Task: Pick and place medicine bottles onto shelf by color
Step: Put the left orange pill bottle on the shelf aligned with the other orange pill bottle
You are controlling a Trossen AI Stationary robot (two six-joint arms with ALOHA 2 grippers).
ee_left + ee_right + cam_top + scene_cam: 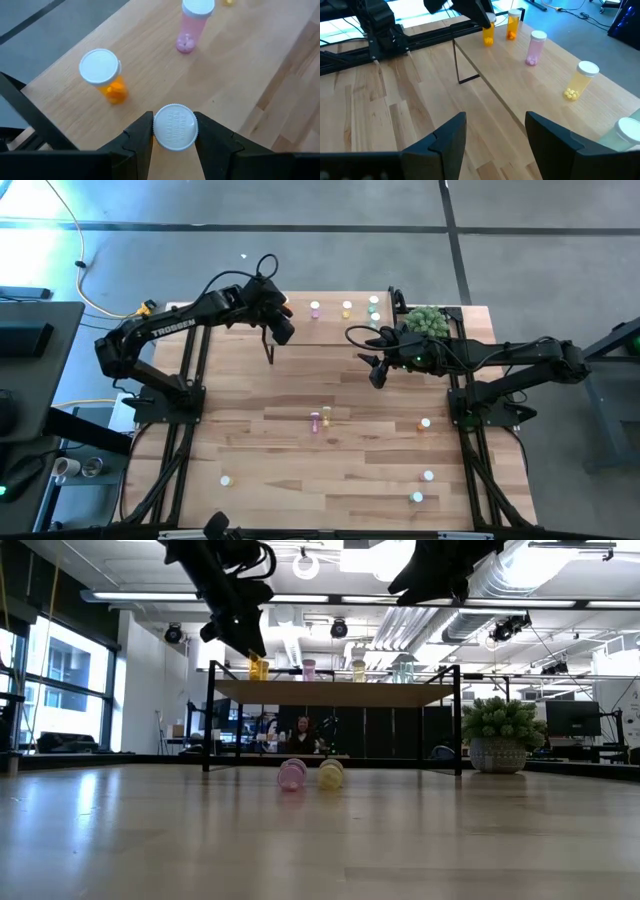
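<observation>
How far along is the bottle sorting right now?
Done: an orange bottle, a pink bottle, a yellow bottle and some pale ones already stand on the shelf. In hand: the left pincer grips a white-capped orange bottle over the shelf's orange end. Left: a pink and yellow pair lies mid-table, and several more bottles are scattered nearer the front. The right pincer hangs open, empty.

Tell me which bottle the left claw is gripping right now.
The orange bottle at the shelf's far-left end, pinched by its white cap in the left claw. The other orange bottle stands free beside it.
</observation>
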